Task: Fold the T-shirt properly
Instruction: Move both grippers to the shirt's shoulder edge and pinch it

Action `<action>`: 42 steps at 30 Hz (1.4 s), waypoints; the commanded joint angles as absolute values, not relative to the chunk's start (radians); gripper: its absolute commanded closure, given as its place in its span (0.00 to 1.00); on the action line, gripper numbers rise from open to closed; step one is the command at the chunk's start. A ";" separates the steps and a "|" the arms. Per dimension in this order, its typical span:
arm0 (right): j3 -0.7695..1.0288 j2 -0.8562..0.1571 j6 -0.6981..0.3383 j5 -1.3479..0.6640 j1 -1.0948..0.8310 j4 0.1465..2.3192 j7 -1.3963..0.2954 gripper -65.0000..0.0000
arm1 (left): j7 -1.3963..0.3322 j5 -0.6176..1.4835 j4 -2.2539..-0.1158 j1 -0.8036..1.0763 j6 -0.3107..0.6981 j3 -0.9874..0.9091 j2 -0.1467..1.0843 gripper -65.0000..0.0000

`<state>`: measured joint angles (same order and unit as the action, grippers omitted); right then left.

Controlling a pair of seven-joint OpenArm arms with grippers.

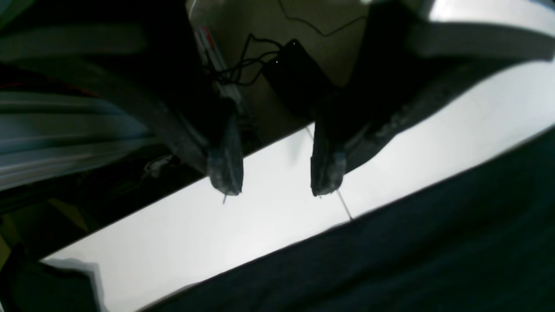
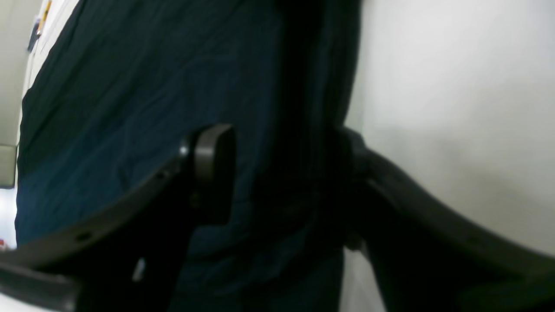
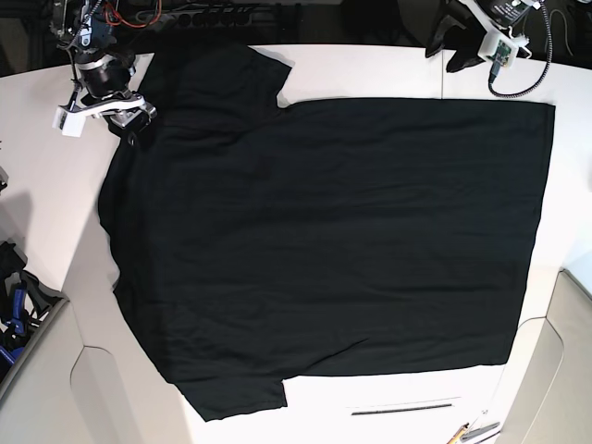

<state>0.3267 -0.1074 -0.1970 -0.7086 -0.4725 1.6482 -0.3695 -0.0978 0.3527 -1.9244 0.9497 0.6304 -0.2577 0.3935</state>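
Observation:
The black T-shirt (image 3: 324, 240) lies spread flat on the white table (image 3: 370, 69), plain side up, with no print showing. My right gripper (image 3: 132, 125) is at the shirt's far left corner. In the right wrist view its fingers stand apart around a dark fold at the edge of the shirt (image 2: 130, 108), so the right gripper (image 2: 286, 173) is open. My left gripper (image 1: 275, 188) is open and empty, above bare table (image 1: 260, 225) just beyond the shirt's far edge (image 1: 433, 251). In the base view the left gripper (image 3: 442, 46) is at the far right.
A black box with cables (image 1: 295, 73) lies on the floor beyond the table's far edge. A dark slot (image 3: 402, 407) and pens (image 3: 472, 432) are at the table's near edge. Blue tools (image 3: 14, 314) sit off the left side.

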 commanded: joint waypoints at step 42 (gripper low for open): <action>0.329 -0.113 -0.203 -0.687 -0.474 1.660 -0.364 1.00 | -0.554 0.849 -1.462 0.543 0.513 -0.610 0.416 0.45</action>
<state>0.3267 -0.1074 -0.1944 -0.6834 -0.4713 1.6451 -0.3759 -0.5274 0.8547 -1.4574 0.5343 0.5076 -0.6079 0.4042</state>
